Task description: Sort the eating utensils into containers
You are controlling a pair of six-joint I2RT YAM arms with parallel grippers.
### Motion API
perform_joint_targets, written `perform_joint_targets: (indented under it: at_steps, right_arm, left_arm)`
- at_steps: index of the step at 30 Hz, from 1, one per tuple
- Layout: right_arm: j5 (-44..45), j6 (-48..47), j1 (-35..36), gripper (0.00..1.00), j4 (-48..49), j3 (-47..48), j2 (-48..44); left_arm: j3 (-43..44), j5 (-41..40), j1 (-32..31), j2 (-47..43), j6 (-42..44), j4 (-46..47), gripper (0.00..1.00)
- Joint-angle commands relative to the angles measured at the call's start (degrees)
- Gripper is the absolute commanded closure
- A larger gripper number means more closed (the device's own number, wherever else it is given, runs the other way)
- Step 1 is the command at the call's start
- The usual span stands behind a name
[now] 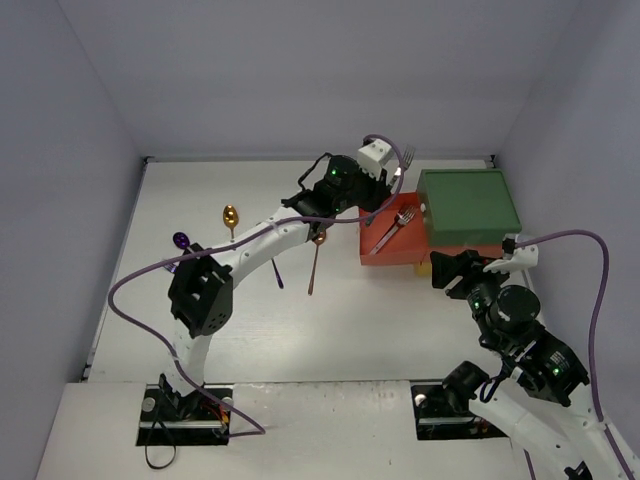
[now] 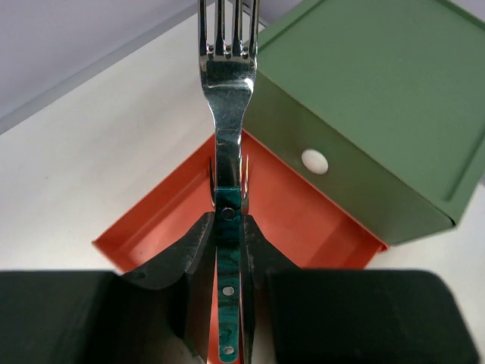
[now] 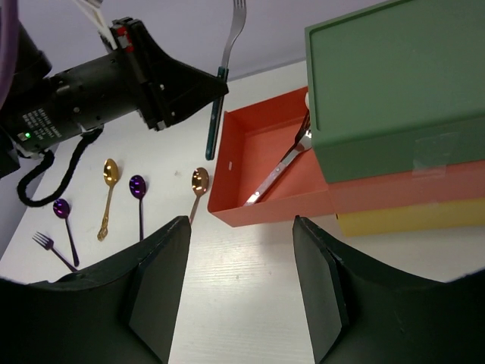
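Left wrist view: the left pincer [image 2: 227, 231] clamps a teal-handled fork [image 2: 229, 98] by its handle, tines up, above the pulled-out red drawer [image 2: 163, 220], likely to drop it beside the second fork [image 1: 393, 232] already lying inside; the right pincer [image 3: 241, 288] hangs open and empty near the stacked boxes [image 3: 379, 76]

Soft, even light from above makes the white matte table [image 1: 300, 340] bright, with only faint shadows. Glare streaks the shiny steel fork with a teal handle [image 2: 227, 129]. In the left wrist view the black fingers [image 2: 182, 265] nearest the lens look soft.
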Motion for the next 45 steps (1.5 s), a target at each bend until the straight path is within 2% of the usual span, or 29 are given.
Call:
perform_joint_targets:
  at_steps: [1, 8, 11, 23, 29, 36, 40, 45]
  right_arm:
    - [0.7, 0.0, -0.2, 0.46, 0.8, -0.4, -0.4]
    - [1.9, -0.1, -0.2, 0.46, -0.4, -0.7, -1.7]
    - [2.5, -0.3, -0.2, 0.46, -1.0, -0.6, -2.1]
    - [3.1, 0.3, -0.2, 0.45, -2.3, -0.5, -3.0]
    - [3.0, 0.5, -0.2, 0.45, -2.5, -0.3, -2.9]
    - [3.2, 0.7, -0.2, 0.45, -2.9, -0.2, -2.9]
    - [3.2, 0.7, -0.3, 0.45, -3.0, -0.1, -2.8]
    - [3.3, 0.7, -0.2, 0.45, -3.3, 0.5, -2.7]
  left_arm:
    - [6.2, -2.8, -0.9, 1.9, -5.1, 8.3, 1.00]
    - [4.6, -11.2, -2.2, 4.3, -13.1, 8.6, 1.00]
    - [4.5, -11.0, -2.6, 4.9, -15.4, 8.5, 1.00]
    - [-1.8, -10.0, -4.1, 4.5, -10.5, 7.2, 0.99]
    - [-0.7, -10.8, -4.1, 5.2, -6.5, 3.4, 0.99]
    - [5.2, -8.3, -5.1, 7.6, -0.2, -4.6, 0.82]
    - [6.0, -7.4, -5.3, 7.7, -0.1, -4.5, 0.64]
    - [7.5, -7.6, -5.3, 7.5, -0.1, -5.6, 0.58]
